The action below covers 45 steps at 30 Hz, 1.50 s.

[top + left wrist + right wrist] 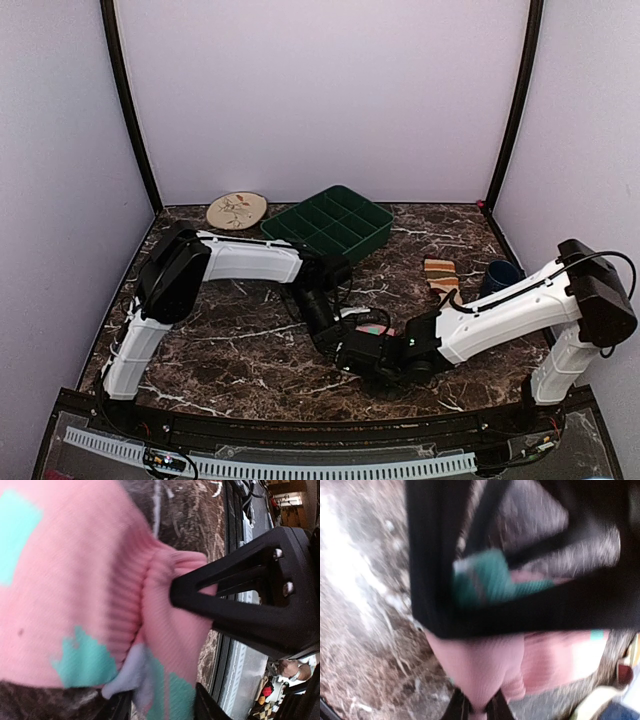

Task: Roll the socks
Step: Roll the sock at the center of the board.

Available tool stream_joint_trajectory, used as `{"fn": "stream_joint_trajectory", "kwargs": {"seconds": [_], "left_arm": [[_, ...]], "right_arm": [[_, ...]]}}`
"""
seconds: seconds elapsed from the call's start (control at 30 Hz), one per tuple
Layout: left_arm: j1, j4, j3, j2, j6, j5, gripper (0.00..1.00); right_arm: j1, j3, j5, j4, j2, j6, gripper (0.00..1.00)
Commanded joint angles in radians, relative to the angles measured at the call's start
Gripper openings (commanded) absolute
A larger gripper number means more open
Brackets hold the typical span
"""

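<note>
The pink sock [75, 580], with mint-green patches, lies bunched on the marble table near its front edge; the top view shows only a sliver of the pink sock [376, 328] between the two grippers. My left gripper [160, 706] stands open, its jaws apart with a fold of the sock between them. My right gripper [479, 707] is shut on a pink fold of the sock [480, 665], and one of its black fingers [240, 605] presses into the fabric. The tan sock [440, 272] with a striped cuff lies apart, to the right.
A green compartment tray [330, 222] stands at the back centre, with a round beige patterned plate [237, 210] to its left. A dark blue object [500, 275] sits beside the tan sock. Both arms meet low over the table's front middle.
</note>
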Motion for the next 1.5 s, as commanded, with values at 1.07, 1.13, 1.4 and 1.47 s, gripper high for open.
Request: {"fn": "stream_joint_trajectory", "kwargs": {"seconds": [1.07,1.13,1.4,1.47], "left_arm": [[0.147,0.446,-0.491,-0.252,-0.148,-0.348,0.46],[0.147,0.494,-0.522,-0.279,-0.155,-0.377,0.46],[0.121,0.698,-0.652,-0.386,-0.165,-0.466,0.46],[0.101,0.745,-0.682,-0.406,-0.158,-0.497,0.46]], "right_arm": [[-0.132,0.108,-0.159,-0.022,0.058,0.022,0.0],[-0.153,0.112,-0.193,-0.027,0.05,0.03,0.0],[-0.217,0.124,-0.326,-0.058,0.034,0.042,0.0],[-0.238,0.122,-0.363,-0.061,0.03,0.042,0.0]]}}
